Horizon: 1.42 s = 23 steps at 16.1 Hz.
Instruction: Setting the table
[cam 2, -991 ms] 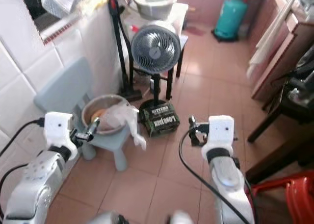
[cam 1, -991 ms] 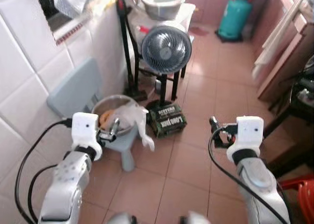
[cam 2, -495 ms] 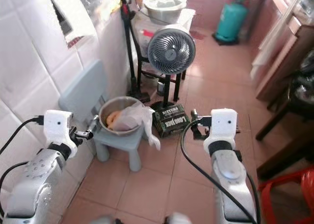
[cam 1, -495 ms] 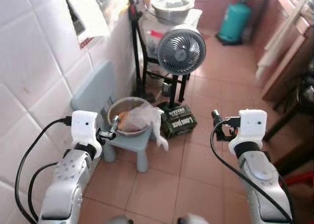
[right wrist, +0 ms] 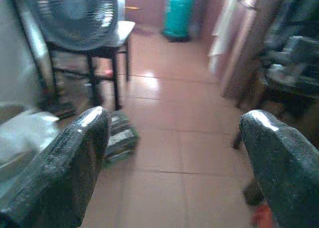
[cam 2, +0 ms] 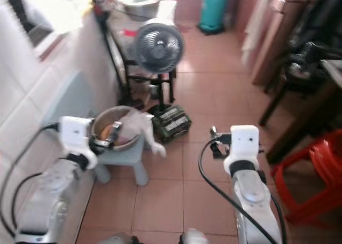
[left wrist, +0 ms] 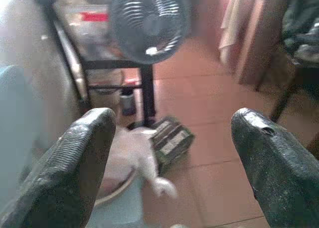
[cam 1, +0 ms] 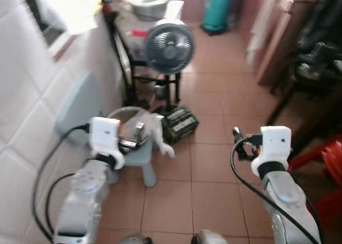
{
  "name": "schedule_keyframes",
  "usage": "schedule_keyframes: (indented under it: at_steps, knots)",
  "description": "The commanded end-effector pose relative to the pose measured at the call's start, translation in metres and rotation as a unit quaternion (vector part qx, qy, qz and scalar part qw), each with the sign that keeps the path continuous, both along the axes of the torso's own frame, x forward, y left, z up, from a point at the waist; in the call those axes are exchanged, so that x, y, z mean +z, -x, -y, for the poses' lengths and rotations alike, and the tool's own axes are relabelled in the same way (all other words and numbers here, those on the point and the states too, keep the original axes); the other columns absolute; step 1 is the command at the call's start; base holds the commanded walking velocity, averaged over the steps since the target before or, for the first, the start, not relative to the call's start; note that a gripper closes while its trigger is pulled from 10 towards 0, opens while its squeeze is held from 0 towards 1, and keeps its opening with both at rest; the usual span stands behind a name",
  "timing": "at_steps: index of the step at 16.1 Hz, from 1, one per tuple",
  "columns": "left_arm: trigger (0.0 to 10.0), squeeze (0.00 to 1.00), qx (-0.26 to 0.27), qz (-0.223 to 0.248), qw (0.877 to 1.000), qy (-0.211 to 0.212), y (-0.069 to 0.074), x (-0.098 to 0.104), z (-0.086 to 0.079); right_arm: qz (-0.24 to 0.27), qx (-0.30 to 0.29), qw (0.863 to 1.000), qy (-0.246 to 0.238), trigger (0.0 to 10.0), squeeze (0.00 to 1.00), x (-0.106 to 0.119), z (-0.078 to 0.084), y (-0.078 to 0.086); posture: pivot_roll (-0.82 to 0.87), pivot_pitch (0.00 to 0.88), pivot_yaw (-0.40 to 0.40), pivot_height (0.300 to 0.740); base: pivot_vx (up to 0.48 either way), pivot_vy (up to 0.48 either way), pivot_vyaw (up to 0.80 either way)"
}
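Left wrist view, ribbed black left end effector wide apart, right end effector likewise, round grilled fan

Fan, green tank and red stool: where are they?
Fan (cam 1: 170, 46), left eye view, middle of its grille.
Green tank (cam 2: 212, 10), right eye view, its body.
Red stool (cam 2: 316, 164), right eye view, its seat.

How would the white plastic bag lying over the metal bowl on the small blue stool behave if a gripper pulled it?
The white plastic bag droops over the metal bowl and past the edge of the blue stool, so it is probably thin and floppy. It looks light, and would likely crumple and slide rather than lift as one stiff piece. Pulling might also drag the bowl.
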<state>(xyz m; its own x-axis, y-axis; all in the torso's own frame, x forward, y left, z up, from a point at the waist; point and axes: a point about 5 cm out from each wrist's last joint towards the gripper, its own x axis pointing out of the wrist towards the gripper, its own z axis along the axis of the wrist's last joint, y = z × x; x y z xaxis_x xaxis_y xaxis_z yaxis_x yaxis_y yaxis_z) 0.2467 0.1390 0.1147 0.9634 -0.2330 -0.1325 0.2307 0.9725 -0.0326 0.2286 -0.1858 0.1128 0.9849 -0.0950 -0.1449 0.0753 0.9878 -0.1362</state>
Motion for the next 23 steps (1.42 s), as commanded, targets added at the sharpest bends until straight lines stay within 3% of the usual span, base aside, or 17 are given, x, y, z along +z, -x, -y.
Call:
schedule_keyframes:
  at_steps: [1,4,10,18,23]
  knots:
    - [10.0,0.00,0.027,0.010,1.000,-0.012,-0.004,0.006,-0.007,0.038,-0.008,0.999,0.008,10.0,0.00,0.014,-0.002,-0.001,-0.03,0.000,0.041,0.740,0.000,0.000,-0.79]
    - [10.0,0.00,-0.005,0.022,1.000,0.015,-0.006,0.009,-0.002,0.053,-0.038,0.998,0.023,10.0,0.00,0.020,0.002,0.001,-0.03,0.000,0.023,0.740,0.000,0.000,-0.79]
    - [10.0,0.00,0.030,0.009,0.999,0.017,0.003,0.001,-0.015,0.045,-0.040,0.998,0.025,10.0,0.00,0.016,0.004,0.010,-0.03,0.000,0.023,0.740,0.000,0.000,-0.79]
    - [10.0,0.00,0.018,0.009,0.999,0.032,-0.002,0.002,-0.011,0.043,-0.037,0.998,0.028,10.0,0.00,0.015,0.005,0.008,-0.04,0.000,0.018,0.740,0.000,0.000,-0.80]
    - [10.0,0.00,0.012,0.006,1.000,0.028,0.003,-0.002,-0.006,0.043,-0.036,0.998,0.026,10.0,0.00,0.015,0.004,0.009,-0.04,0.000,0.028,0.740,0.000,0.000,-0.80]
